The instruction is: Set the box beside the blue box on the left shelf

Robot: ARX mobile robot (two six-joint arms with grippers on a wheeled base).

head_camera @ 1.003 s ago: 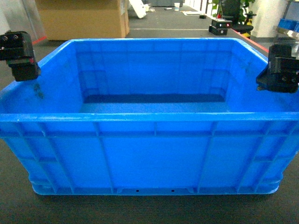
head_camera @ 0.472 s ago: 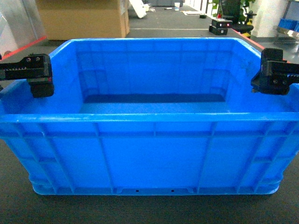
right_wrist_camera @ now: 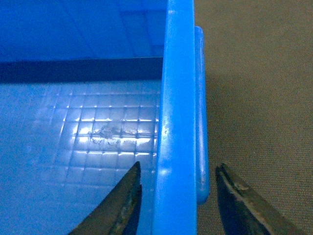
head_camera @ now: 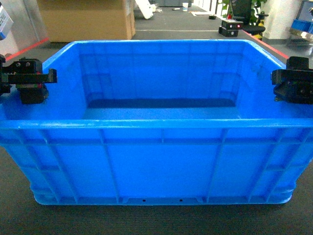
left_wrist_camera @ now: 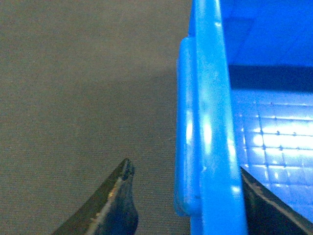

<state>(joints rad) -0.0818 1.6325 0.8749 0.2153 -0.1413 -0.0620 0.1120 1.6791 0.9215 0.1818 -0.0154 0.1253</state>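
The box [head_camera: 156,156] is a large bright-blue crate standing on dark carpet and filling the head view. My left gripper [head_camera: 33,87] sits at its left rim and my right gripper [head_camera: 292,88] at its right rim. In the left wrist view the left gripper [left_wrist_camera: 185,166] is open and straddles the rim [left_wrist_camera: 210,122], with one finger [left_wrist_camera: 117,205] outside and the other inside. In the right wrist view the right gripper [right_wrist_camera: 178,166] is open astride the rim [right_wrist_camera: 178,98], and small gaps show on both sides. The left shelf and the other blue box are out of view.
A big cardboard box [head_camera: 85,19] stands behind the crate at the back left. A black device with a red light [head_camera: 230,27] sits at the back right, beside a red floor line [head_camera: 264,44]. Dark carpet [left_wrist_camera: 73,98] surrounds the crate.
Both grippers have come down from above the crate's side walls and now straddle the left and right rims. The crate has not moved.
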